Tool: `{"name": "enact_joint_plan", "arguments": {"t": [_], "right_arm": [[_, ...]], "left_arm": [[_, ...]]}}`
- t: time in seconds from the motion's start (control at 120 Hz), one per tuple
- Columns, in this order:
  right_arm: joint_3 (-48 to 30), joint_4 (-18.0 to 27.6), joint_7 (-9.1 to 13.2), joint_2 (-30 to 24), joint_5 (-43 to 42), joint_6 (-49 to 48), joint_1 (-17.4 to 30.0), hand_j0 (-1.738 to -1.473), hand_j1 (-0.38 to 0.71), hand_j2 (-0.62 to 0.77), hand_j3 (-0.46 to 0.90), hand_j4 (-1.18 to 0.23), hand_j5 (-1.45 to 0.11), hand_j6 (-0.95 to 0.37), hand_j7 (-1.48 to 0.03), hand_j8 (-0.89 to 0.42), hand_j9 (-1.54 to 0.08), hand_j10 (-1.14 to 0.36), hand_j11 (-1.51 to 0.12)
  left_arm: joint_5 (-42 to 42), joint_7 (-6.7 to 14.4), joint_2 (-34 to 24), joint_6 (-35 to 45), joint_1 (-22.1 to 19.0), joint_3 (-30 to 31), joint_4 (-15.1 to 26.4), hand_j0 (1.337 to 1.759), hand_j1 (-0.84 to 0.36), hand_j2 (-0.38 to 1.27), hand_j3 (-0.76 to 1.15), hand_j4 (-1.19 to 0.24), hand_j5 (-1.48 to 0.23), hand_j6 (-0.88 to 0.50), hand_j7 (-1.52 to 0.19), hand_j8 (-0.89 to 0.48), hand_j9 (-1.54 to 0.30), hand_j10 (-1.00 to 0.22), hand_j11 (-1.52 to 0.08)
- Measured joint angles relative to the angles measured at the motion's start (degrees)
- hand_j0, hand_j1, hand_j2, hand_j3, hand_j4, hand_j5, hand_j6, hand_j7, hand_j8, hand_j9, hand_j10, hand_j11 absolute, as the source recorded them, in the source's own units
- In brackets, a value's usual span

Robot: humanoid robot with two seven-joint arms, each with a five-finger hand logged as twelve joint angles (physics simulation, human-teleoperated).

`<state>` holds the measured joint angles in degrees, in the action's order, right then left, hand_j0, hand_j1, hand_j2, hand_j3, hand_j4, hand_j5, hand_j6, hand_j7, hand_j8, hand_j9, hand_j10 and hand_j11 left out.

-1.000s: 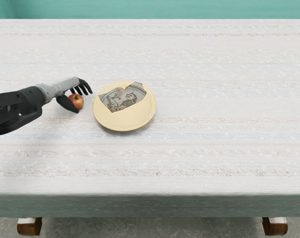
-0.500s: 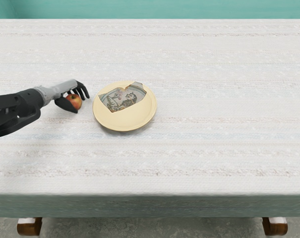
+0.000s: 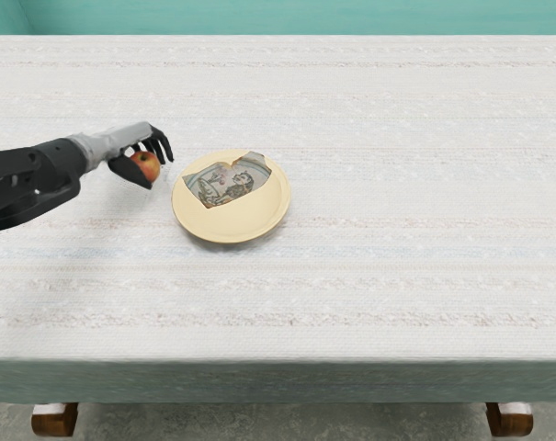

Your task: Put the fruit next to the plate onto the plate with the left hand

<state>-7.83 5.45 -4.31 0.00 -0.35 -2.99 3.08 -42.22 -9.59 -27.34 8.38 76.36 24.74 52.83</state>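
The left hand point(image 3: 138, 154), its arm coming in from the left edge, is closed around 1 small red-and-yellow apple point(image 3: 147, 165), with dark fingers point(image 3: 159, 145) curled over the top and the thumb underneath. The apple sits in that grip just left of the plate point(image 3: 259, 223) and near its rim, not on it. The plate, pale yellow with a patterned centre, lies on the white-clothed table point(image 3: 397, 276).

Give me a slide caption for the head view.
Left hand grasps the apple beside the cream plate.
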Motion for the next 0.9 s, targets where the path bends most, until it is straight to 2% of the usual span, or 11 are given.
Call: {"name": "enact_joint_plan", "arguments": {"t": [0.175, 0.242, 0.358, 0.417, 0.467, 0.633, 0.725, 0.825, 0.9], "right_arm": [[0.00, 0.00, 0.00, 0.00, 0.00, 0.00, 0.00, -1.658, -0.35, 0.00, 0.00, 0.00, 0.00, 0.00, 0.00, 0.00, 0.00, 0.00, 0.00], [0.00, 0.01, 0.00, 0.00, 0.00, 0.00, 0.00, -1.658, -0.35, 0.00, 0.00, 0.00, 0.00, 0.00, 0.00, 0.00, 0.00, 0.00, 0.00], [0.00, 0.01, 0.00, 0.00, 0.00, 0.00, 0.00, -1.658, -0.35, 0.00, 0.00, 0.00, 0.00, 0.00, 0.00, 0.00, 0.00, 0.00, 0.00], [0.00, 0.00, 0.00, 0.00, 0.00, 0.00, 0.00, -1.658, -0.35, 0.00, 0.00, 0.00, 0.00, 0.00, 0.00, 0.00, 0.00, 0.00, 0.00], [0.00, 0.00, 0.00, 0.00, 0.00, 0.00, 0.00, -1.658, -0.35, 0.00, 0.00, 0.00, 0.00, 0.00, 0.00, 0.00, 0.00, 0.00, 0.00], [0.00, 0.00, 0.00, 0.00, 0.00, 0.00, 0.00, -1.658, -0.35, 0.00, 0.00, 0.00, 0.00, 0.00, 0.00, 0.00, 0.00, 0.00, 0.00], [0.00, 0.00, 0.00, 0.00, 0.00, 0.00, 0.00, -1.658, -0.35, 0.00, 0.00, 0.00, 0.00, 0.00, 0.00, 0.00, 0.00, 0.00, 0.00], [0.00, 0.00, 0.00, 0.00, 0.00, 0.00, 0.00, -1.658, -0.35, 0.00, 0.00, 0.00, 0.00, 0.00, 0.00, 0.00, 0.00, 0.00, 0.00], [0.00, 0.00, 0.00, 0.00, 0.00, 0.00, 0.00, -1.658, -0.35, 0.00, 0.00, 0.00, 0.00, 0.00, 0.00, 0.00, 0.00, 0.00, 0.00]], "left_arm": [[2.45, 0.64, 0.70, -0.18, 4.26, 0.27, 4.68, 1.657, -0.29, 0.25, 0.00, -0.58, -0.78, -0.57, -0.78, -0.43, -0.78, -0.54, -0.77], [4.18, 0.75, 1.91, -0.18, 5.17, 0.44, 6.99, 1.657, -0.28, 0.17, 0.00, -0.58, -0.77, -0.58, -0.77, -0.44, -0.77, -0.58, -0.77], [7.24, 0.77, 4.94, -1.27, 6.34, 0.52, 9.22, 1.658, -0.29, 0.25, 0.00, -0.58, -0.78, -0.57, -0.78, -0.44, -0.78, -0.54, -0.76], [8.11, 0.76, 5.27, -2.02, 6.47, 0.53, 9.71, 1.658, -0.31, 0.35, 0.00, -0.58, -0.78, -0.57, -0.78, -0.44, -0.77, -0.54, -0.76], [8.62, 0.75, 5.87, -2.77, 6.43, 0.53, 9.93, 1.658, -0.31, 0.35, 0.00, -0.57, -0.77, -0.56, -0.77, -0.46, -0.77, -0.52, -0.75], [10.82, 0.59, 5.45, -3.73, 6.60, 0.45, 10.12, 1.658, -0.01, 0.17, 0.00, -0.31, -0.41, -0.31, -0.41, -0.26, -0.41, -0.29, -0.40], [11.21, 0.63, 4.03, -4.20, 7.18, 0.45, 10.12, 1.658, 0.11, 0.11, 0.00, -0.20, -0.27, -0.20, -0.27, -0.17, -0.27, -0.19, -0.27], [11.33, 0.65, -0.89, -12.28, 7.93, 0.44, 9.94, 1.658, 0.20, 0.07, 0.00, -0.13, -0.17, -0.13, -0.17, -0.11, -0.17, -0.12, -0.17], [11.30, 0.68, -4.30, -17.32, 6.21, 0.45, 9.72, 1.658, 0.24, 0.05, 0.00, -0.09, -0.12, -0.09, -0.12, -0.08, -0.12, -0.09, -0.12]]}}
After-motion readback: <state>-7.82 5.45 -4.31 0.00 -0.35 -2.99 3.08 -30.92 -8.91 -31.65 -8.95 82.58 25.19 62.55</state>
